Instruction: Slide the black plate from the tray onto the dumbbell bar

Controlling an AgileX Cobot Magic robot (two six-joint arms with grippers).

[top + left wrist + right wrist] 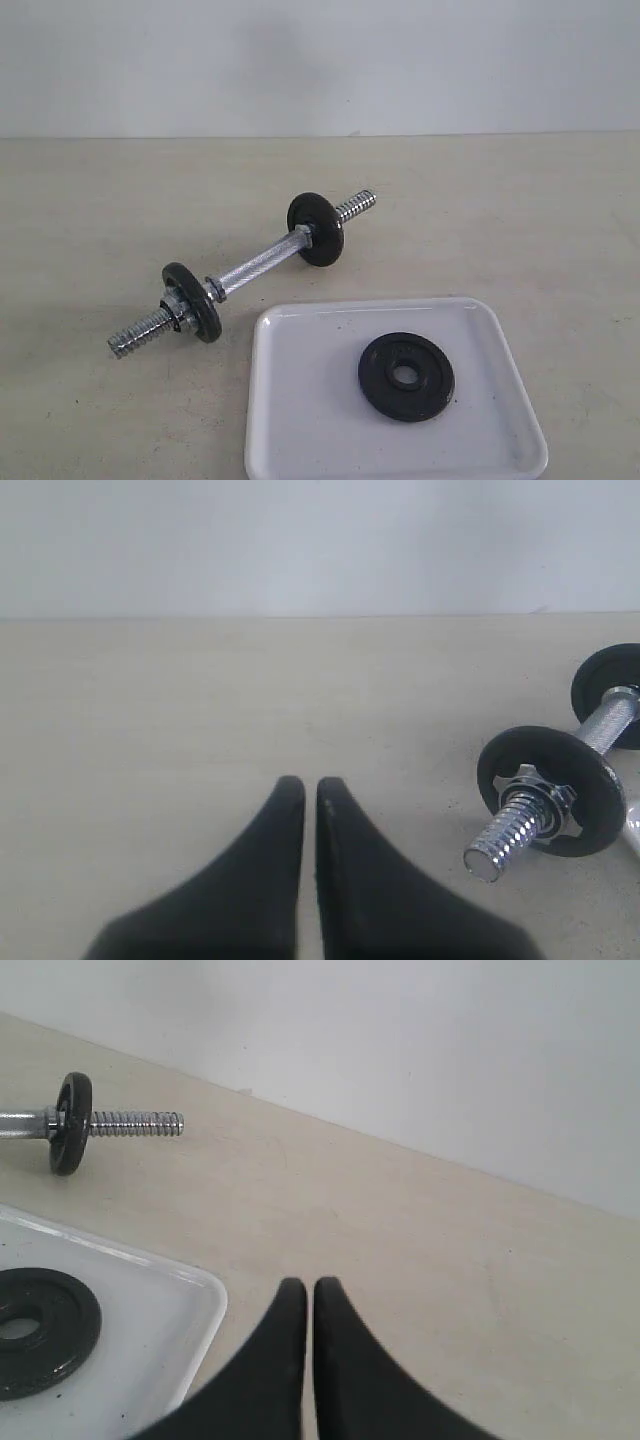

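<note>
1. Black iron plate (406, 376): flat inside the white tray (290, 420), right of the tray's middle, centre hole facing up, clear of the rim.
2. Tray flat on the pale surface (120, 200), with a few dark specks on its floor.
3. Chrome dumbbell bar (262, 262): on the surface behind the tray, slanting past the tray's far left corner, near it but not touching. One small black disc on edge toward each threaded end; metal collars beside the disc off the tray's left corner.
4. Left claw (310, 790): fingers pressed together, holding nothing, over bare surface off the tray's left side.
5. Right claw (303, 1288): fingers pressed together, holding nothing, over bare surface just outside the tray's rim, off its right side.
</note>
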